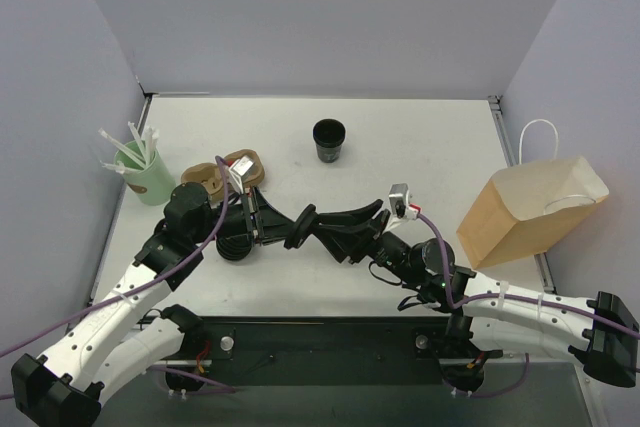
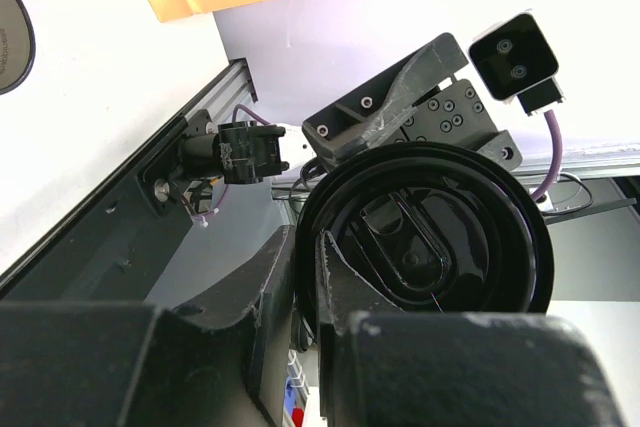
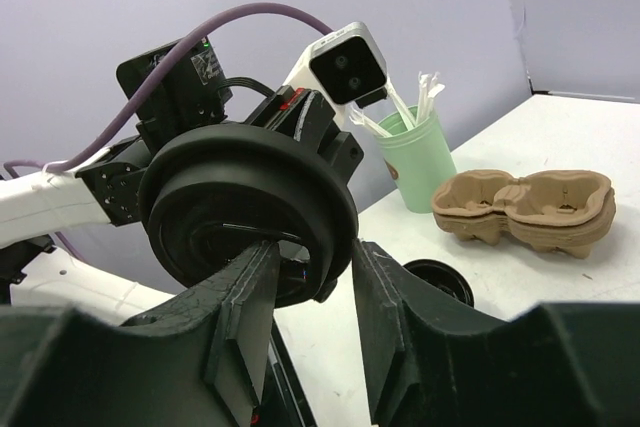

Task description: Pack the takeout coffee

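The takeout coffee (image 1: 329, 140) is a small black cup standing alone at the back middle of the table, away from both arms. Both grippers meet above the table's middle on one black lid (image 1: 303, 222), held on edge. The left gripper (image 2: 305, 247) is shut on the lid's (image 2: 430, 237) rim. From the other side, the right gripper (image 3: 315, 257) is closing across the lid's (image 3: 250, 197) edge, with one finger inside the underside and one on the outer rim. The brown paper bag (image 1: 530, 212) stands upright at the right.
A mint-green cup of white straws (image 1: 145, 172) stands at the left, with brown pulp cup carriers (image 1: 225, 172) beside it. A squat black ribbed stack (image 1: 235, 245) sits under the left arm. The table's metal edge rail (image 2: 190, 177) runs nearby.
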Available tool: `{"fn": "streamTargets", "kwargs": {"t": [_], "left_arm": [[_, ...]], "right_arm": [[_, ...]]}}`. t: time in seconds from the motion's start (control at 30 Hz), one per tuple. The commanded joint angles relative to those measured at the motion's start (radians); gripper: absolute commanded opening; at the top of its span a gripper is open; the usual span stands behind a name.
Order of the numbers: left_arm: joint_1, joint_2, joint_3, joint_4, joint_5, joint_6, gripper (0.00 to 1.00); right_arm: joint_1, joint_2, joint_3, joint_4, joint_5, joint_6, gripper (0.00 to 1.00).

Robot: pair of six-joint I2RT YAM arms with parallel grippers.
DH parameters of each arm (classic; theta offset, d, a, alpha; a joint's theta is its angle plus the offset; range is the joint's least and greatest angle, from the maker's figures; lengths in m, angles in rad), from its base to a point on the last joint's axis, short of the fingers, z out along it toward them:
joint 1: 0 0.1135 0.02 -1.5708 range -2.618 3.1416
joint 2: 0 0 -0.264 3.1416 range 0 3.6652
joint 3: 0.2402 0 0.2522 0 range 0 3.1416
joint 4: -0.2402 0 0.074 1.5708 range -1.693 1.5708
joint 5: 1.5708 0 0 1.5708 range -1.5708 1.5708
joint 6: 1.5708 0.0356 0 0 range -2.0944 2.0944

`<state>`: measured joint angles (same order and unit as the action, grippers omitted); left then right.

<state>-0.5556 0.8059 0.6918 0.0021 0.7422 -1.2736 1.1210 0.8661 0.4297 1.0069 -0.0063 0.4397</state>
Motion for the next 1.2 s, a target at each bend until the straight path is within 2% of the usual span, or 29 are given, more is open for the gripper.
{"fn": "streamTargets", "kwargs": {"t": [0.0, 0.13, 0.33, 0.43, 0.53, 0.57, 0.63, 0.67, 0.73, 0.93, 0.97, 1.03, 1.07, 1.1, 1.17], "left_arm": [[-0.004, -0.005, -0.008, 0.024, 0.017, 0.013, 0.00], [-0.006, -0.005, -0.011, 0.036, 0.016, 0.005, 0.00], [-0.006, -0.013, -0.005, 0.042, 0.013, -0.009, 0.00], [-0.006, -0.016, -0.002, 0.044, 0.011, -0.009, 0.02], [-0.007, -0.014, -0.001, 0.041, 0.008, -0.009, 0.17], [-0.006, -0.017, -0.002, 0.042, 0.005, -0.009, 0.32], [-0.006, -0.022, -0.005, 0.033, -0.003, 0.002, 0.45], [-0.006, -0.024, -0.005, 0.027, -0.012, 0.011, 0.52], [-0.006, -0.030, 0.000, 0.000, -0.026, 0.054, 0.58], [-0.001, -0.037, 0.044, -0.212, -0.150, 0.202, 0.87], [0.002, -0.025, 0.055, -0.230, -0.161, 0.227, 0.89], [0.009, -0.001, 0.118, -0.333, -0.205, 0.328, 0.94], [0.017, 0.027, 0.144, -0.379, -0.227, 0.373, 0.95], [0.020, 0.042, 0.181, -0.477, -0.292, 0.417, 0.96], [0.025, 0.079, 0.267, -0.563, -0.367, 0.543, 0.97]], "right_arm": [[0.002, -0.012, 0.052, 0.101, 0.003, 0.005, 0.33], [0.002, 0.008, 0.055, 0.119, -0.004, 0.010, 0.16], [0.002, 0.017, 0.050, 0.118, -0.006, 0.007, 0.00], [0.002, 0.016, 0.046, 0.113, -0.001, 0.004, 0.00], [0.002, 0.005, 0.047, 0.093, 0.003, 0.011, 0.00], [0.002, -0.001, 0.053, 0.081, 0.043, 0.014, 0.00], [0.002, -0.028, 0.060, 0.023, 0.083, 0.027, 0.00], [0.002, -0.041, 0.067, -0.050, 0.133, 0.031, 0.00], [0.002, -0.087, 0.093, -0.134, 0.181, 0.033, 0.00], [-0.010, -0.194, 0.256, -0.661, 0.336, 0.034, 0.00], [-0.012, -0.191, 0.302, -0.855, 0.356, 0.043, 0.00], [-0.029, -0.161, 0.433, -1.076, 0.466, 0.088, 0.00], [-0.039, -0.144, 0.472, -1.267, 0.482, 0.115, 0.00], [-0.058, -0.110, 0.506, -1.338, 0.450, 0.108, 0.00], [-0.113, -0.082, 0.587, -1.491, 0.416, 0.106, 0.00]]}}
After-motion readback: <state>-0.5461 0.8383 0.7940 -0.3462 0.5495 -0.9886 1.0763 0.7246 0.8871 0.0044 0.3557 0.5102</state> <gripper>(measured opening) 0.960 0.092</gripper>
